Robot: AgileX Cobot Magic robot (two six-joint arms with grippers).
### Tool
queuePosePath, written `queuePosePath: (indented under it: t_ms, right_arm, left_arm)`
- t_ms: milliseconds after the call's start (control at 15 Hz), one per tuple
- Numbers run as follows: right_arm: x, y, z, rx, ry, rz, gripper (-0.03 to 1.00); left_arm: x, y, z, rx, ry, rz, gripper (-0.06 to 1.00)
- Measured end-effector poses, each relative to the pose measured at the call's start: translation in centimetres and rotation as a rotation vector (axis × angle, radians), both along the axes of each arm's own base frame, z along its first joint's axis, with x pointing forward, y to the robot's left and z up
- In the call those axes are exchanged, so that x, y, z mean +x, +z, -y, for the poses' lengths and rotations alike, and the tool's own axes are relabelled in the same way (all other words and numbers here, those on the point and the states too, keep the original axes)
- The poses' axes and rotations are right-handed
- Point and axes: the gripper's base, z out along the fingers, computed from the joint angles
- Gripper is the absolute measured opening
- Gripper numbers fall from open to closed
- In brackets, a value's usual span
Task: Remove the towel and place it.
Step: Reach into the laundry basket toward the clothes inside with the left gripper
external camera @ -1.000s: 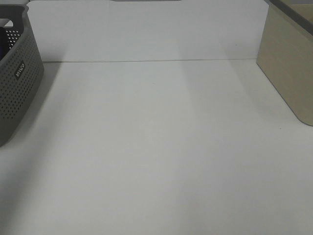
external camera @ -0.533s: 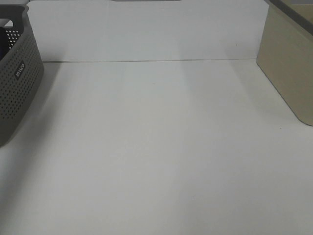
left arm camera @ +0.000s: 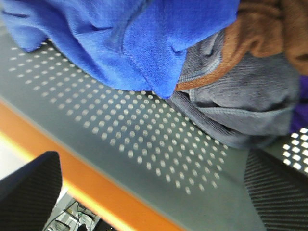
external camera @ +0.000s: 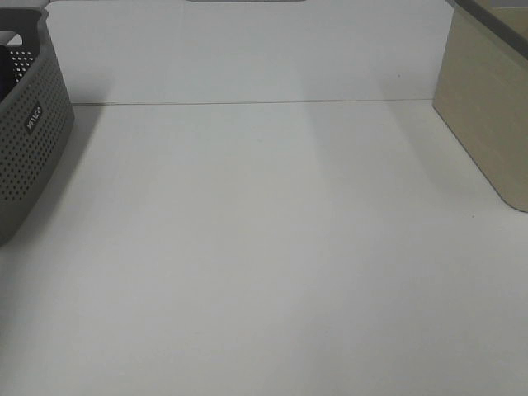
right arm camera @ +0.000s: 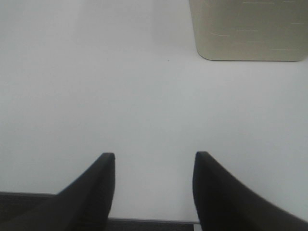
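The towel (left arm camera: pixel 130 38) is in the basket (left arm camera: pixel 144 139), a bunched heap of bright blue plush lying against the grey perforated plastic, one stitched corner hanging down over the rows of holes. Its corner touches and partly overlaps a grey cloth (left arm camera: pixel 240 106). A brown cloth (left arm camera: pixel 260 29) is tucked between the two, and a sliver of purple fabric (left arm camera: pixel 301 108) shows at the far side of the pile.

The left tool (left arm camera: pixel 151 166) hangs close over this pile with its two dark fingers (left arm camera: pixel 29 192) spread wide, well clear of the towel and with nothing between them. An orange strip (left arm camera: pixel 96 192) runs along beside the basket's edge.

From the high camera only the basket's end shows at the far left of the white table (external camera: pixel 264 247). Neither arm shows in that view. A pale beige box (external camera: pixel 487 107) stands at the right edge, well apart from the basket.

The right tool (right arm camera: pixel 154 166) is over bare table near that box, fingers parted, gripping nothing.
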Motion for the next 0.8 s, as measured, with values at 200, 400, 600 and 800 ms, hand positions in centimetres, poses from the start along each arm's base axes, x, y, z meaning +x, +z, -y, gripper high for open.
queuePosePath:
  t_ms: [200,400,600,800]
  right_arm:
    - [0.0,0.0,0.0,0.000,0.000,0.000,0.51]
    - [0.0,0.0,0.0,0.000,0.000,0.000,0.51]
    - [0.0,0.0,0.0,0.000,0.000,0.000,0.51]
    - [0.0,0.0,0.0,0.000,0.000,0.000,0.51]
  left_arm:
    - [2.5,-3.9,-0.5,0.010,-0.076,0.040,0.97]
    - [4.2,-6.0,-0.6,0.009,-0.118,0.086,0.97]
    - [6.0,-7.1,-0.7,0.011,-0.131,0.115,0.97]
    - [7.0,-7.1,0.6,0.006,-0.158,0.137,0.95]
